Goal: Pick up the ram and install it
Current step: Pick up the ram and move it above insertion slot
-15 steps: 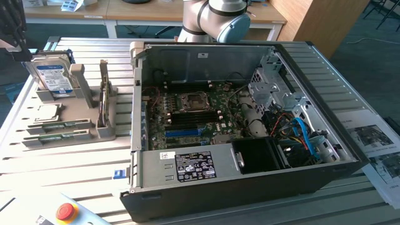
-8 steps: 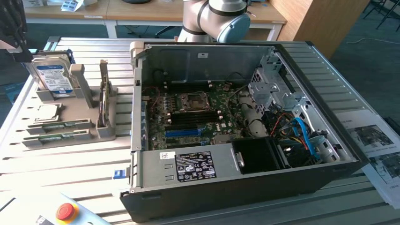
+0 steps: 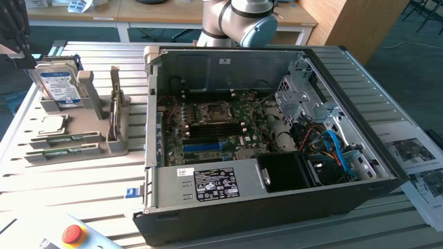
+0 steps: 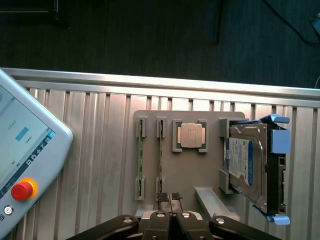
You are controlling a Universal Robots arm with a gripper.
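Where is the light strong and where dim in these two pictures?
Exterior view: strong glare on the ribbed aluminium table; the open black computer case is shaded inside. Wrist view: the table's edge rail shines; the floor beyond is dark.

An open black computer case [image 3: 277, 210] lies on the slatted metal bench [image 3: 76, 179], its motherboard [image 3: 221, 127] exposed. At the exterior view's left, a grey holder [image 4: 195, 172] carries an upright hard drive [image 3: 59, 85] and a square silver processor [image 3: 52, 124]. Printed sheets [image 3: 415, 155] lie at the exterior view's right.
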